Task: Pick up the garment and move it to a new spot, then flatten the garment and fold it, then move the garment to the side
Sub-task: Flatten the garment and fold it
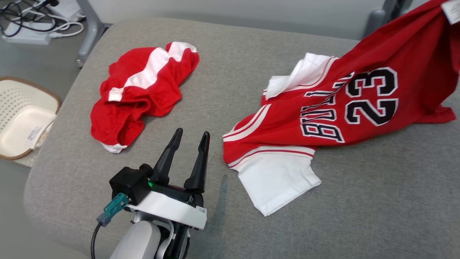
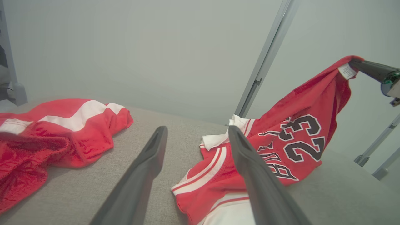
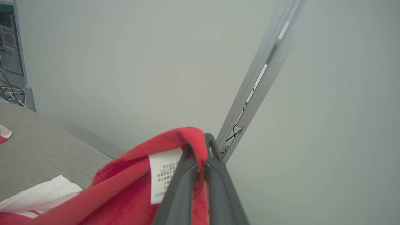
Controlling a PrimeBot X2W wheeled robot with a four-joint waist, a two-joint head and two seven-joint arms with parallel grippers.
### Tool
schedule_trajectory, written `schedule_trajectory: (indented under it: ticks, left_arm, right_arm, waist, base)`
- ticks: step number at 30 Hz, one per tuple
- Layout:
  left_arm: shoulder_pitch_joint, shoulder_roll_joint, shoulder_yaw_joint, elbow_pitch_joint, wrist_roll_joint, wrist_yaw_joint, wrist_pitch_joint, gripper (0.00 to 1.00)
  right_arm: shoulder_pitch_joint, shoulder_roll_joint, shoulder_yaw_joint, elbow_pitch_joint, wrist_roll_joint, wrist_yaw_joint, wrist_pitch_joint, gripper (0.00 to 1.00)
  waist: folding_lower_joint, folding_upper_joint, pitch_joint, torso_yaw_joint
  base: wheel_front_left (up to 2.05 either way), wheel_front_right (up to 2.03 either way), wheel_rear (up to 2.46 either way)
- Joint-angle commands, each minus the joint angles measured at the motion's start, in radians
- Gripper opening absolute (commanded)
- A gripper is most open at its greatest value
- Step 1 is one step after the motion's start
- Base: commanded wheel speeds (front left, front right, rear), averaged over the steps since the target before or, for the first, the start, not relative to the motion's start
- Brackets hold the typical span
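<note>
The garment (image 1: pixel 359 104) is a red jersey with white sleeves and a black "23". Its lower part lies on the grey padded table (image 1: pixel 230 54), and its far right corner is lifted into the air. In the right wrist view, my right gripper (image 3: pixel 200 147) is shut on that raised red edge of the garment (image 3: pixel 131 181), beside a white label. The left wrist view shows the same grip high at the right, with the right gripper (image 2: pixel 354 63) pinching the garment (image 2: pixel 297 137). My left gripper (image 1: pixel 192 133) hovers open and holds nothing, just left of the jersey's white sleeve.
Crumpled red shorts with a white stripe (image 1: pixel 143 93) lie on the table's left half, also seen in the left wrist view (image 2: pixel 56 134). A white basket (image 1: pixel 21 118) stands on the floor past the left edge. Cables (image 1: pixel 32 21) lie at the far left.
</note>
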Motion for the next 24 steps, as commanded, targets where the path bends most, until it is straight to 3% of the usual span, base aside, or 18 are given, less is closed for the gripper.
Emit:
schedule_trajectory:
  ticks: [1,3,4,5,12,19,24]
  left_arm:
    - [-0.017,0.004,-0.003,-0.005,-0.010,-0.004,-0.001,1.00]
    - [-0.024,0.004,-0.012,-0.012,-0.015,0.001,-0.002,1.00]
    - [-0.024,0.004,-0.012,-0.016,-0.021,0.005,-0.001,1.00]
    - [-0.023,0.004,-0.015,-0.018,-0.024,0.007,-0.001,1.00]
    - [-0.005,0.004,-0.020,-0.023,-0.035,0.018,-0.001,1.00]
    - [-0.007,0.005,0.008,-0.019,-0.020,0.016,-0.001,1.00]
    - [-0.014,0.004,0.021,-0.016,-0.004,0.010,-0.001,1.00]
  right_arm:
    - [-0.041,-0.018,0.009,0.032,-0.010,0.000,0.008,0.00]
    - [-0.107,-0.025,0.012,0.106,-0.002,0.000,0.016,0.00]
    - [-0.141,-0.029,0.010,0.143,-0.012,0.000,0.009,0.40]
    - [-0.172,-0.029,0.003,0.183,-0.023,0.000,-0.002,1.00]
    - [-0.261,0.047,-0.022,0.410,-0.095,0.000,-0.104,1.00]
    - [-0.205,0.107,0.025,0.488,-0.057,0.000,-0.220,1.00]
    - [-0.134,0.134,0.021,0.477,0.013,0.000,-0.275,1.00]
  waist:
    - [0.0000,-0.0001,0.042,0.073]
    - [0.0000,-0.0001,0.055,0.103]
    - [0.0000,-0.0001,0.062,0.114]
    - [0.0000,-0.0001,0.069,0.124]
    - [0.0000,-0.0001,0.081,0.146]
    - [0.0000,-0.0001,0.051,0.069]
    - [0.0000,-0.0001,0.021,-0.001]
  base:
    - [0.00,0.00,0.00]
    - [0.00,0.00,0.00]
    - [0.00,0.00,0.00]
    - [0.00,0.00,0.00]
    - [0.00,0.00,0.00]
    - [0.00,0.00,0.00]
    - [0.00,0.00,0.00]
